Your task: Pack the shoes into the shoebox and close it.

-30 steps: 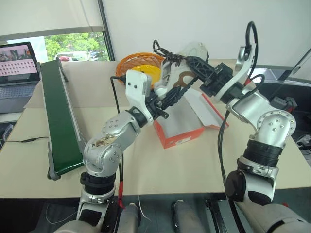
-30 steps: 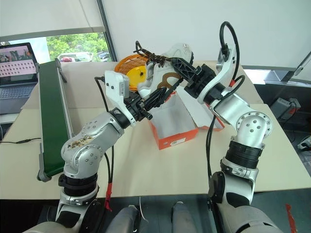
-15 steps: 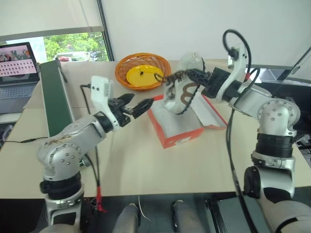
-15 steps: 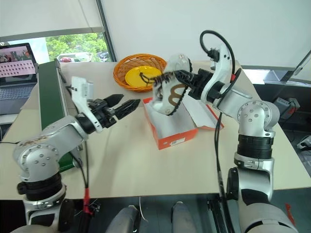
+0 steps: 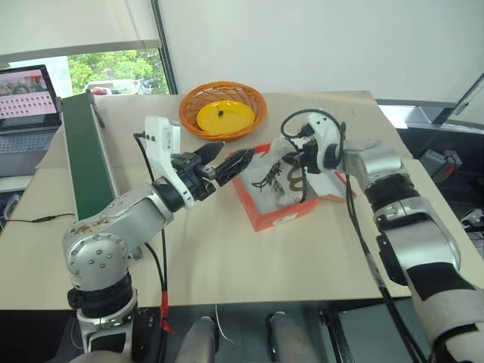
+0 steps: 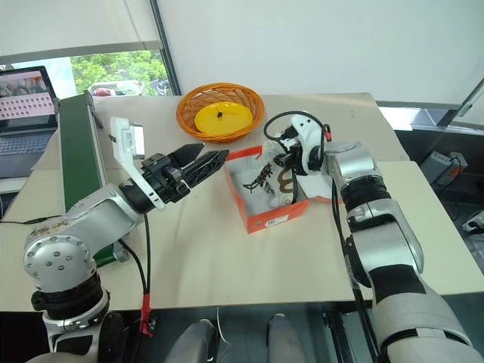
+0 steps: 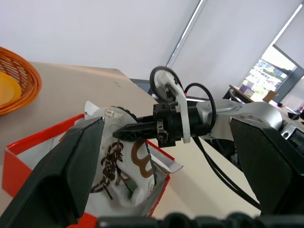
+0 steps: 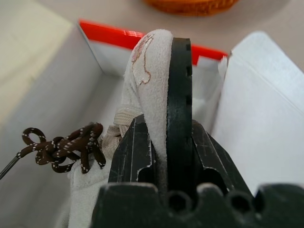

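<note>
in the left eye view the shoebox [image 5: 266, 213] sat open on the table [image 5: 227, 265], its lid [image 5: 327, 184] folded out toward the robot's right, just in front of the wicker basket [image 5: 222, 110]. the right gripper [image 5: 296, 160] reached in over the box from the right side, pinched on a shoe [image 5: 281, 178] that was already down inside the white interior, dark laces trailing toward the left wall. the left gripper [image 5: 227, 162] hovered just beside the box's left edge, jaws wide apart and holding nothing, pointing across at the box.

the right eye view gave the same layout: the shoe lay below and ahead of the right gripper, seemingly tipped on its side with its length roughly along the box, though i could not tell whether a second shoe lay under it.

in the left wrist view the spread fingers [image 7: 61, 175] framed the open box, with the right gripper's black fingers clamped on the shoe's front part above the interior; the left arm stayed outside the walls.

in the right wrist view the fingers [image 8: 179, 109] were closed on the off-white front part of the shoe, which hung down into the box between the red far wall and the white lid.

judging from this, the right arm was the nearer one and the release would turn on the shoe's length matching the box's long axis.
</note>
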Tool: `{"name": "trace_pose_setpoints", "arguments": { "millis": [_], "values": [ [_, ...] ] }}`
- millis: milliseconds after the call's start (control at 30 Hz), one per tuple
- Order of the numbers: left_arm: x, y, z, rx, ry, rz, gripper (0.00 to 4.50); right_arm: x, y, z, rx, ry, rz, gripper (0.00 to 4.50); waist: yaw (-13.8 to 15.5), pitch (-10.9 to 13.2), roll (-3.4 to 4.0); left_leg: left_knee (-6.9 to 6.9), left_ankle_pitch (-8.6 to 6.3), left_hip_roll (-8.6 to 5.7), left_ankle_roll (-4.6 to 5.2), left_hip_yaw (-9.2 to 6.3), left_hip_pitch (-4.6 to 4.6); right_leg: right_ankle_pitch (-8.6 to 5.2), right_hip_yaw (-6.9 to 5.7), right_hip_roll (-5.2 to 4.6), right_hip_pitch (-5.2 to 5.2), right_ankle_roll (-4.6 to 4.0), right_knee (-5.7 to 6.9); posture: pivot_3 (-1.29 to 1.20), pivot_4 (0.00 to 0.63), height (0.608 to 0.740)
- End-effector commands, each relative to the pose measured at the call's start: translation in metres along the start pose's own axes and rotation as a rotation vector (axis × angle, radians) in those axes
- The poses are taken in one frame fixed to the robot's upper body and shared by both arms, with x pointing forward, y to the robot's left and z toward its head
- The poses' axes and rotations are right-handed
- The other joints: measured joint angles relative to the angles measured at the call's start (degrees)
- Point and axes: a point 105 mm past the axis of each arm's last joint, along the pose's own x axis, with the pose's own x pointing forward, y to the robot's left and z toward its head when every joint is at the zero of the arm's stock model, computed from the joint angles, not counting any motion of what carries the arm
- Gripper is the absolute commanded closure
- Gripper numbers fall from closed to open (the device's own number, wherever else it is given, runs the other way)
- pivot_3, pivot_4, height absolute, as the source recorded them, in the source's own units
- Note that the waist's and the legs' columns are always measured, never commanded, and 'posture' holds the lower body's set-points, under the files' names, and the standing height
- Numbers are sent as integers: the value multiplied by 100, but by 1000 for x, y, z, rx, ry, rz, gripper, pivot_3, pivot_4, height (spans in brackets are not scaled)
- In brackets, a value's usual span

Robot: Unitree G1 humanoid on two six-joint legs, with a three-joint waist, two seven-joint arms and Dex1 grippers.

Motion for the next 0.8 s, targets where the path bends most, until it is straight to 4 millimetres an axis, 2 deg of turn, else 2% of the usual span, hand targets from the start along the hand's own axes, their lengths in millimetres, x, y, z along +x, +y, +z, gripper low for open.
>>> {"name": "trace_pose_setpoints", "arguments": {
  "millis": [33,167,400,467,600,767,800],
  "values": [
    [-3,-8,11,32,-56,-7,0,2,0,13,-118,-12,11,4144,3,0,0,0,0,0,0,0,1,0,0,0,1,0,0,0,150,740],
    [-3,-9,11,38,-62,6,0,13,5,3,-227,31,8,4144,9,0,0,0,1,0,-2,0,2,0,0,0,3,0,1,0,150,740],
    [-3,-16,2,159,19,-3,0,23,6,2,-326,46,-60,4144,5,0,0,0,5,0,-10,0,5,1,3,0,2,-1,4,0,150,740],
    [-2,-17,4,169,14,-2,0,25,3,0,-404,68,-109,3156,7,0,0,0,5,0,-10,-1,9,1,2,2,5,-1,6,0,150,740],
    [0,-22,6,180,11,-18,0,27,-1,-1,-464,77,-171,1905,9,0,0,0,7,-1,-13,-1,9,2,2,1,5,-2,7,0,150,740],
    [1,-23,7,190,14,-22,0,28,2,21,-519,22,-202,158,0,0,0,0,7,-1,-13,-1,7,2,3,0,3,-2,6,0,150,740],
    [1,-23,7,190,13,-24,0,28,4,27,-520,1,-194,74,-1,0,0,0,7,-1,-13,-1,7,2,3,0,2,-2,6,0,150,740]
  ]
}}
